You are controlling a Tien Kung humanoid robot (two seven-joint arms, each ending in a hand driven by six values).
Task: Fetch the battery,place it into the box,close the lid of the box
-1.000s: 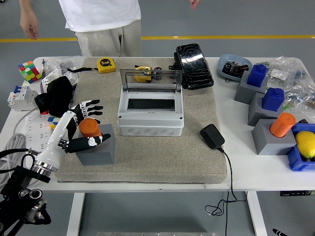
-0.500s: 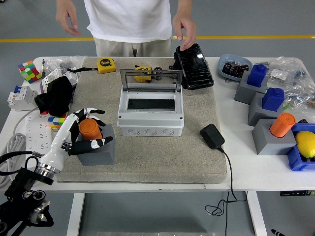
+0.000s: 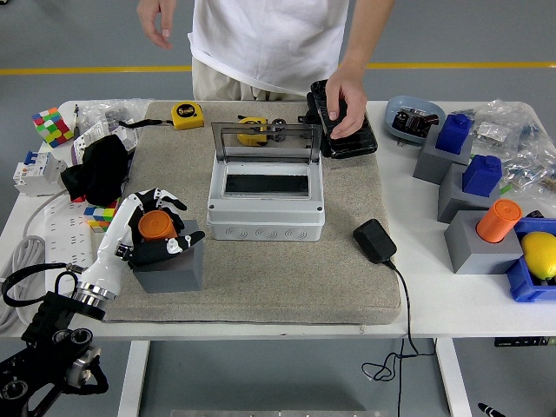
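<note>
Left hand [image 3: 149, 228] fingers curled around orange battery [image 3: 156, 226]; no legible writing.

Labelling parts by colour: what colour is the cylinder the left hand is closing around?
Orange, seen in the head view: the battery sits in a grey holder.

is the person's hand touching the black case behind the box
Touching. In the head view the person's hand lies flat on top of the black case, fingers overlapping its upper end with no gap showing.
</note>
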